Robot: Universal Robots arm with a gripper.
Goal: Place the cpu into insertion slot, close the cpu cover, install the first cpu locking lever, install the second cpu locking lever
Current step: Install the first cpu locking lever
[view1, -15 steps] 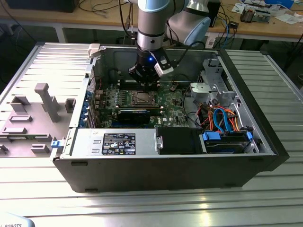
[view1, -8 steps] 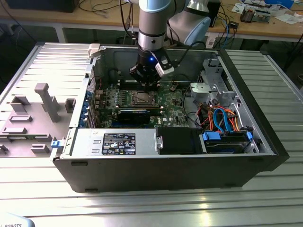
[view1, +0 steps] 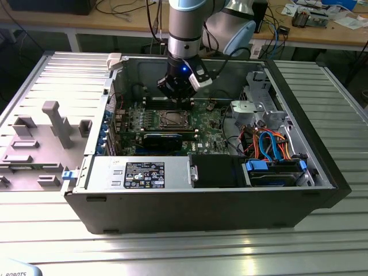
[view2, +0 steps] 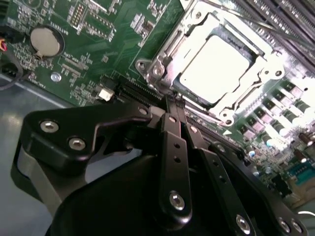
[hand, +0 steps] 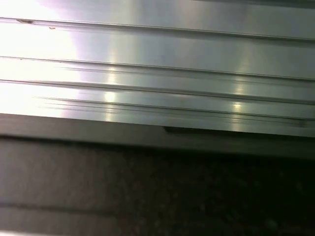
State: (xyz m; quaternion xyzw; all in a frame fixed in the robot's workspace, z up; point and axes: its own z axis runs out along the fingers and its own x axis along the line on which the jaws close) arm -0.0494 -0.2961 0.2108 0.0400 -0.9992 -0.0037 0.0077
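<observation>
The gripper (view2: 173, 109) hangs inside the open computer case (view1: 190, 201), its two black fingers (view2: 174, 147) drawn together until the tips meet, with nothing visible between them. In the second wrist view those tips sit right at the near edge of the socket assembly, touching or almost touching a thin bar there; whether that bar is a locking lever cannot be told.

Going from near to far in the exterior view, the case's front wall comes first, then the grey power supply (view1: 138, 172) at the exterior view's left and the drive bay with blue and orange cables (view1: 270, 149) at its right. Beyond them lies the green motherboard (view1: 201, 118), and on it, directly below the arm's wrist, the insertion slot (view1: 172, 119).

The cpu (view2: 212, 66) is already seated in the socket, its pale metal top facing up. The cpu cover (view2: 263, 46) appears to lie flat around it, framing the chip. So placing looks done and closing apparently done; the levers seem to be the stage in hand, though their state is unclear.
</observation>
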